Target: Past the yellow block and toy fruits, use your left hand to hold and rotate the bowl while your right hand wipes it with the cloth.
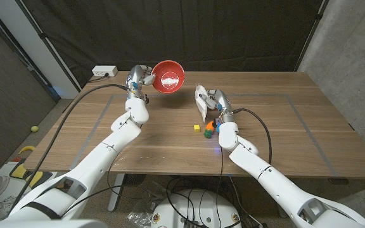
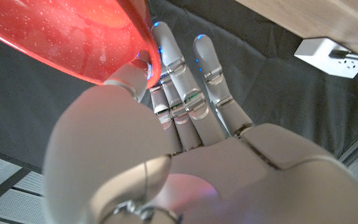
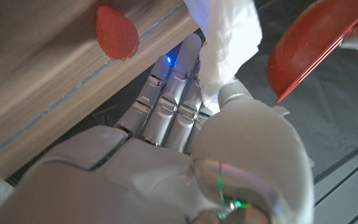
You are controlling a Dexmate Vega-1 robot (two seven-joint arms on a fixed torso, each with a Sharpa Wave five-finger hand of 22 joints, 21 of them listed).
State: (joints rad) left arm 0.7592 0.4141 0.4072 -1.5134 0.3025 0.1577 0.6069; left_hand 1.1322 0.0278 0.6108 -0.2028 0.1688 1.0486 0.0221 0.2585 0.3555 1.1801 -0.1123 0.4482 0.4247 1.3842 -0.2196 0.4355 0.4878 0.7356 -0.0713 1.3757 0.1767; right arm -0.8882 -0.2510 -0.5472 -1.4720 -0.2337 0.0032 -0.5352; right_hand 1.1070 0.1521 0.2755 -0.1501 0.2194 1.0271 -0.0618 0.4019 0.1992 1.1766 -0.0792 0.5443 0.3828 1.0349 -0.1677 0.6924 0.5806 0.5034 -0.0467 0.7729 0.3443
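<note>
From the head camera I look down over both arms at the table (image 1: 170,136), from well above it. My left wrist camera sits close behind the left hand (image 2: 185,155), facing along its palm toward the bowl (image 2: 73,37) just beyond. My right wrist camera looks along the right hand (image 3: 179,155) likewise. All three views share the bowl.

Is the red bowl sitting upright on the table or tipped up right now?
Tipped up. The left hand holds the red bowl off the table, its opening facing the head camera and nothing visible inside.
</note>
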